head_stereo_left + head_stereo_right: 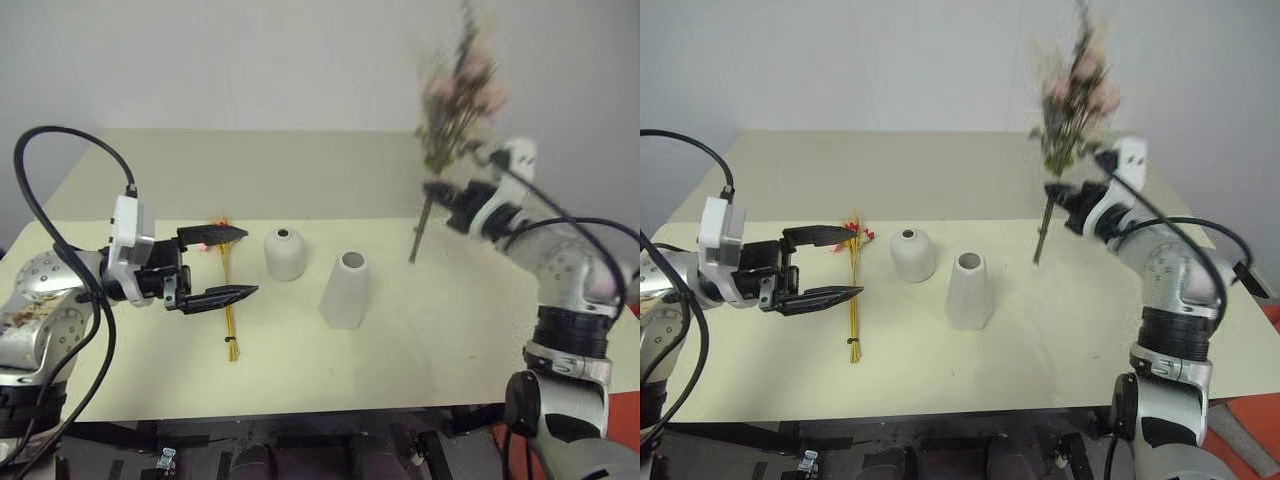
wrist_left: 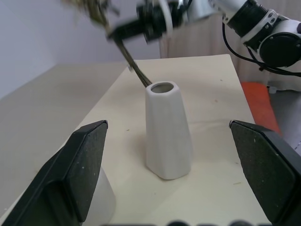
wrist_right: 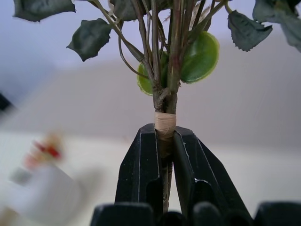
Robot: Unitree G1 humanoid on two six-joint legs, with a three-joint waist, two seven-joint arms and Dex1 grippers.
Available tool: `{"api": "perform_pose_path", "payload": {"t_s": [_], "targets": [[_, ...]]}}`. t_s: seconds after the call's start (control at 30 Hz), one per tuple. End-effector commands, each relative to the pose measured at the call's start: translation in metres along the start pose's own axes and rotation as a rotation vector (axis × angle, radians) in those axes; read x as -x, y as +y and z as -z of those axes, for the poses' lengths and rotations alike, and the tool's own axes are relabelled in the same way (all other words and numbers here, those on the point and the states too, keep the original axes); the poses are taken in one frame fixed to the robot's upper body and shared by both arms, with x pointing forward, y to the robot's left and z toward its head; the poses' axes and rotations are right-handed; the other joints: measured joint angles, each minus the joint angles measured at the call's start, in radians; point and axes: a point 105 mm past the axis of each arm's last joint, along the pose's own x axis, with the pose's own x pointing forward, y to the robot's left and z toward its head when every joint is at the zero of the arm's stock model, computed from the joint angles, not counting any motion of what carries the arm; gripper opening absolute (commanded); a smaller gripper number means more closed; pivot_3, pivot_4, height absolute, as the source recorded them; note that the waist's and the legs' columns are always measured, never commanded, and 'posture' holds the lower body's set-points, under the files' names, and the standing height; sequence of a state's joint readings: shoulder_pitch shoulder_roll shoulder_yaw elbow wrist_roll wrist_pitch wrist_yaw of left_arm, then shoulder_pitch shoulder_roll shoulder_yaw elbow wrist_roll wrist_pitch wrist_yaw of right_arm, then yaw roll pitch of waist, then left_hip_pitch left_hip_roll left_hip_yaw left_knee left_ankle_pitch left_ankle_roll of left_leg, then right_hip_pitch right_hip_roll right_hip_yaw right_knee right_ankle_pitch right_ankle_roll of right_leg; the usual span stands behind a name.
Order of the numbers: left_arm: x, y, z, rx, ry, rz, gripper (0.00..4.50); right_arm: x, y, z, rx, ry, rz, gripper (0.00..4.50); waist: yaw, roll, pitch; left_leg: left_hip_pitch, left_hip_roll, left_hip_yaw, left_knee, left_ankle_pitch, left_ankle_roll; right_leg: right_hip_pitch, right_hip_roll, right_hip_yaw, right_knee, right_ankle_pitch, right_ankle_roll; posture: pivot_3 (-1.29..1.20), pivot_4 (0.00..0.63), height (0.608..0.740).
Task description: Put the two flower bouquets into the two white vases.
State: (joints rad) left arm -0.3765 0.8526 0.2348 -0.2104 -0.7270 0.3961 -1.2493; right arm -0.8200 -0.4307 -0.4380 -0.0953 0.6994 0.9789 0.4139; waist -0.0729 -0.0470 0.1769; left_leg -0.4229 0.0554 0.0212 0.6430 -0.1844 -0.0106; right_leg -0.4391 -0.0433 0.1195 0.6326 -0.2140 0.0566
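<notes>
Two vases sit mid-table, short round vase (image 1: 285,254) beside the tall cone vase (image 1: 345,290). The right gripper (image 3: 164,155) pinches the rose bouquet (image 1: 455,95) by its stems, up in the air. The left gripper (image 1: 228,265) hangs spread wide over the yellow-stem bunch (image 1: 229,310) lying flat.

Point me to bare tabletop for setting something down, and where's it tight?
Free: the near strip of the table in front of the tapered vase, and the far half behind both vases. Tight: around the round vase, with the yellow-stemmed bunch lying beside it under the open left gripper. The right gripper holds the rose bouquet aloft.
</notes>
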Motion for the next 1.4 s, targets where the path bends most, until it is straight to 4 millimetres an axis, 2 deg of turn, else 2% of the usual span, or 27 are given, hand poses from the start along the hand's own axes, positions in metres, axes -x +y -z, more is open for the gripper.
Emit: {"api": "perform_pose_path", "payload": {"t_s": [0.03,0.13,0.23,0.4,0.7,0.93,1.27,1.4], "targets": [[-0.001,0.004,-0.009,-0.006,-0.008,0.032,4.50,0.010,0.058,-0.040,0.034,-0.175,-0.277,0.18,0.000,0.000,0.000,0.000,0.000,0.000,0.000,0.000,0.000,0.000,0.000,0.000,0.000,0.000,0.000,0.00,0.150,0.740],[-0.004,0.004,-0.009,0.028,0.000,0.070,4.50,0.013,0.085,-0.034,0.074,-0.166,-0.376,0.18,0.000,0.000,0.000,0.000,0.000,0.000,0.000,0.000,0.000,0.000,0.000,0.000,0.000,-0.001,0.001,0.00,0.150,0.740],[-0.006,0.003,-0.008,0.052,0.018,0.109,4.50,0.014,0.100,-0.024,0.102,-0.153,-0.427,0.18,0.001,0.000,0.000,0.000,0.000,0.000,0.000,0.000,0.000,0.000,0.000,0.000,0.000,0.000,0.001,0.00,0.150,0.740],[-0.010,0.003,-0.006,0.059,0.048,0.156,4.50,0.014,0.115,-0.006,0.126,-0.134,-0.467,0.18,0.003,0.000,0.000,-0.001,0.000,0.000,0.000,0.000,0.000,0.000,0.000,0.000,0.000,0.000,0.000,0.00,0.150,0.740],[-0.013,0.007,-0.009,0.038,0.048,0.165,4.50,0.005,0.112,0.013,0.160,-0.117,-0.430,0.18,0.003,0.000,0.000,-0.001,0.000,0.000,0.000,0.000,0.000,0.000,0.000,0.000,0.000,0.000,0.000,0.00,0.150,0.740],[-0.012,0.007,-0.010,0.028,0.055,0.160,4.50,0.007,0.109,0.030,0.179,-0.074,-0.430,0.18,0.004,0.000,0.000,-0.001,0.000,0.000,0.000,0.000,0.000,0.000,0.000,0.000,0.000,0.000,0.000,0.00,0.150,0.740],[-0.011,0.007,-0.010,0.021,0.065,0.155,4.50,0.009,0.110,0.038,0.193,-0.065,-0.438,0.18,0.004,0.000,0.000,-0.001,0.000,0.000,0.000,0.000,0.000,0.000,0.000,0.000,0.000,0.000,0.000,0.00,0.150,0.740],[-0.011,0.008,-0.009,0.016,0.073,0.156,4.50,0.014,0.110,0.048,0.208,-0.057,-0.427,0.18,0.004,0.000,0.000,-0.001,0.000,0.000,0.000,0.000,0.000,0.000,0.000,0.000,0.000,0.000,0.000,0.00,0.150,0.740]]}}
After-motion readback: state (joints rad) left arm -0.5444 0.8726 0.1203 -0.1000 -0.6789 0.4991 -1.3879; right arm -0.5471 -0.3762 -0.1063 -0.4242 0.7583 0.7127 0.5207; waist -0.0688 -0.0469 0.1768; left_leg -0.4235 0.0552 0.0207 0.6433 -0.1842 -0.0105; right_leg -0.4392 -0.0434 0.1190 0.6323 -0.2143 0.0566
